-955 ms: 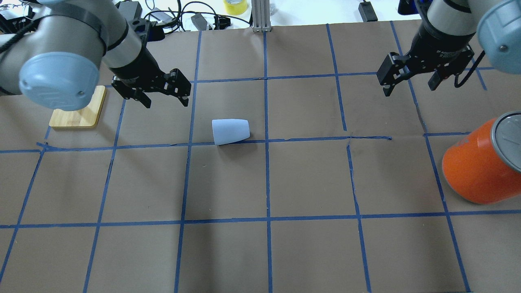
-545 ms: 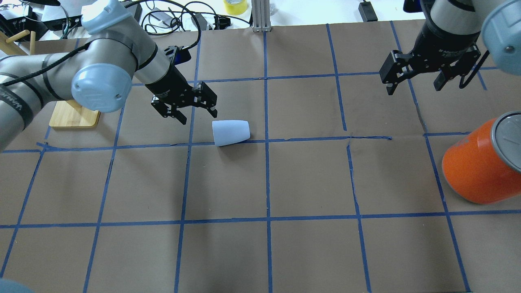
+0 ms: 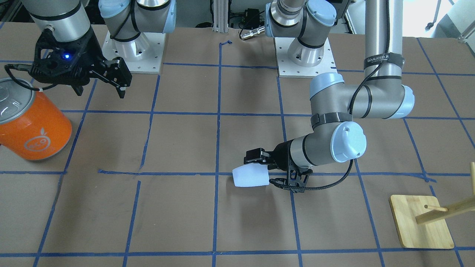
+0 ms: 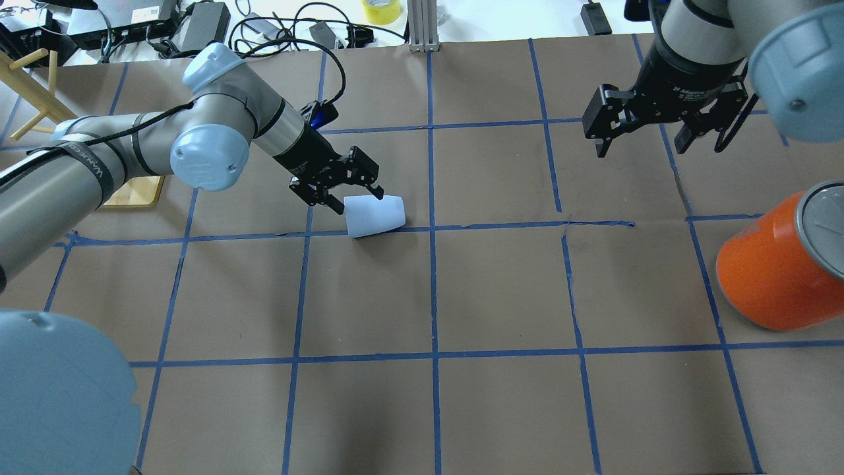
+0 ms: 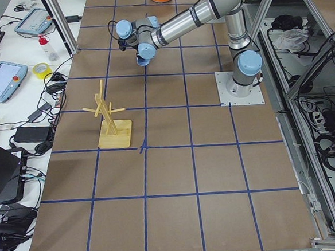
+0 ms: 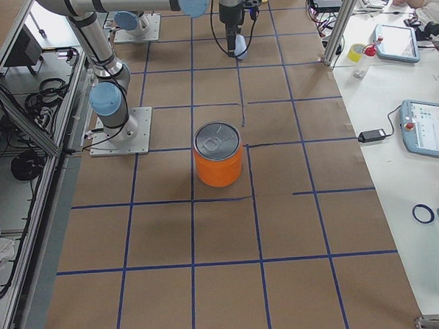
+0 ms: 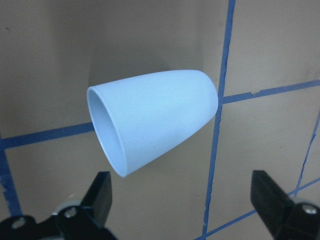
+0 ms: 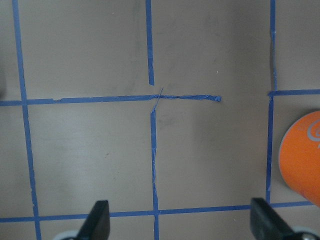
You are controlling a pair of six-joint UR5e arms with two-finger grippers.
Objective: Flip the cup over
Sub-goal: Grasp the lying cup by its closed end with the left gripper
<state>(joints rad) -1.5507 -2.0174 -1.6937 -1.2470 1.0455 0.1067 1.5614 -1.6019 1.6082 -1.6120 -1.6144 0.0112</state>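
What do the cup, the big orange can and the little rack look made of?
Cup: likely plastic; pale blue, smooth matte, thin even rim.
Orange can: probably metal; silver ringed top, printed logo on its wall.
Rack: light wood; pale tan board, dowel pegs.

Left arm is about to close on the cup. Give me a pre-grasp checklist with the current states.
1. Cup lies on its side, mouth toward the left gripper: ok.
2. Left gripper open wider than the cup: ok.
3. Cup between the fingertips: not ok, it sits just ahead of them.
4. Right gripper open and away from the cup: ok.
5. Orange can well clear of the cup: ok.
6. Finger clearance above the table: ok.
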